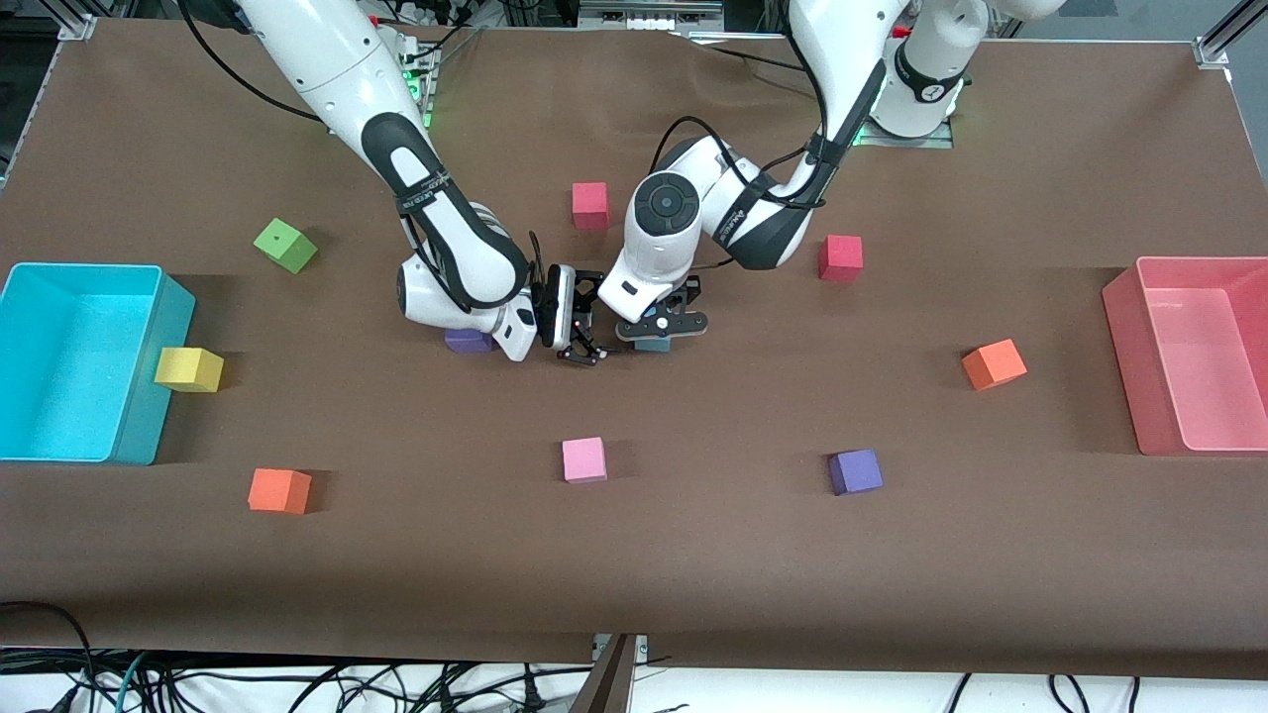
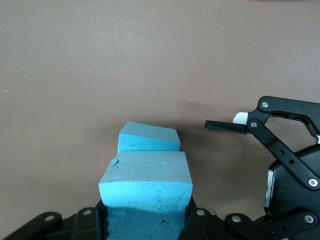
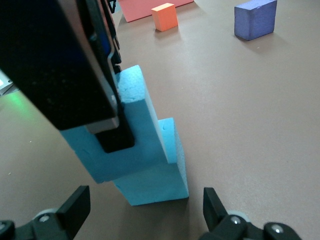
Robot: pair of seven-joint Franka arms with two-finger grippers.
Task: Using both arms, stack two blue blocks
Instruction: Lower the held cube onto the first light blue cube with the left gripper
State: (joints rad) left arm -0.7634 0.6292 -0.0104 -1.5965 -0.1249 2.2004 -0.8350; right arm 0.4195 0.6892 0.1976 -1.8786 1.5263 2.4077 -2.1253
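**Left arm has the top blue block on the lower one, offset; right arm open beside it**

From my station: left gripper (image 1: 654, 335) sits mid-table, pinched on the upper blue block (image 2: 146, 187). In the left wrist view the foam is squeezed between the fingers, and the right wrist view shows one black finger (image 3: 116, 137) pressed into the block's side.

The upper block rests on the lower blue block (image 3: 159, 172), which sits on the brown table (image 1: 693, 555). They touch but aren't squared up: the upper one overhangs one side and looks slightly tilted in the right wrist view. In the front view the pair is mostly covered by the left gripper; I only see a sliver of blue under it.

Right gripper (image 1: 584, 349) is just beside the stack, toward the right arm's end of the table, low near the surface. Jaws spread wide, holding nothing. Its fingertips flank the lower block's base in its own wrist view, no contact that I can see.

Around them:
- purple cube (image 1: 468, 341) tucked under the right arm's wrist
- pink cube (image 1: 583, 459) nearer the front camera
- second purple cube (image 1: 855, 471) also nearer the camera, toward the left arm's end
- cyan bin (image 1: 84, 361) at the right arm's end
- pink bin (image 1: 1194, 352) at the left arm's end
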